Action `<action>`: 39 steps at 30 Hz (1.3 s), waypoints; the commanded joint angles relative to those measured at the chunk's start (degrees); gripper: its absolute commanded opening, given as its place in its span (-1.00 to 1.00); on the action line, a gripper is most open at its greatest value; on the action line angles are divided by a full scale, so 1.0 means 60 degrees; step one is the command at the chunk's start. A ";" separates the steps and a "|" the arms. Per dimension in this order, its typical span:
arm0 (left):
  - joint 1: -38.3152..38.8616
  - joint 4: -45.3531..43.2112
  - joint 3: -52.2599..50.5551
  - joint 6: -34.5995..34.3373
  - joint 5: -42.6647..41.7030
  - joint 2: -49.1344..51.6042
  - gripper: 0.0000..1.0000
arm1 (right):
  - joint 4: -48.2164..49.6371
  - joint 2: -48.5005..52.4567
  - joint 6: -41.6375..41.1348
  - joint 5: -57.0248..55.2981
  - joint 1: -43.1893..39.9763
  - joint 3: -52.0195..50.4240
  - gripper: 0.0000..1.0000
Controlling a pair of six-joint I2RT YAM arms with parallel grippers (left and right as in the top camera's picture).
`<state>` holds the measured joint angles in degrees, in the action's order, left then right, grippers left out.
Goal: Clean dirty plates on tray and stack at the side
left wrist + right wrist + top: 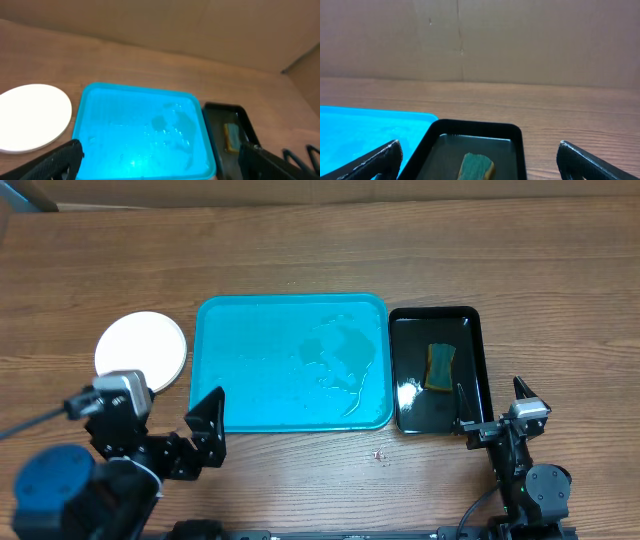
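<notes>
jaws: left gripper (160, 155) wide apart with nothing in it, and right gripper (479, 150) is the same. Both hang well above the table at the near edge.
plates: (140, 345) ahead and left of the left jaws, just beside the tray and off it. Only a clean white top shows, so I can't tell how many are under it.
tray: (260, 360) dead ahead of the left jaws and ahead-left of the right ones. No plates on it, just wet streaks.
sponge: (439, 367) straight ahead of the right jaws, lying in the black tray (481, 370).
step: looks like the tail end to me, washing and stacking done.
next move: honestly still plates to grab, so probably just bring the left gripper down to their edge.
axis: the tray's long side runs crosswise to both jaws. The plates are round and lie flat, face up, so they have no real heading.
</notes>
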<state>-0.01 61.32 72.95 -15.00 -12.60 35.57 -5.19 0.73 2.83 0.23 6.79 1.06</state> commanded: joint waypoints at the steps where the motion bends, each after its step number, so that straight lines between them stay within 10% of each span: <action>1: 0.0007 -0.1330 -0.1694 -0.0022 0.0062 -0.1086 0.99 | 0.0058 -0.0095 0.0036 0.0080 -0.0018 -0.0102 1.00; 15: 0.0007 -1.3373 -0.7927 -0.0532 0.0637 -0.5089 0.99 | 0.0058 -0.0095 0.0036 0.0084 -0.0018 -0.0102 1.00; 39: 0.0011 -1.3296 -1.2112 -0.0441 0.1224 -0.5894 0.99 | 0.0058 -0.0095 0.0036 0.0080 -0.0018 -0.0102 1.00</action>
<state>-0.01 -19.75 1.10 -17.85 -6.31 0.99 -5.19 0.73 3.01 0.23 6.76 1.06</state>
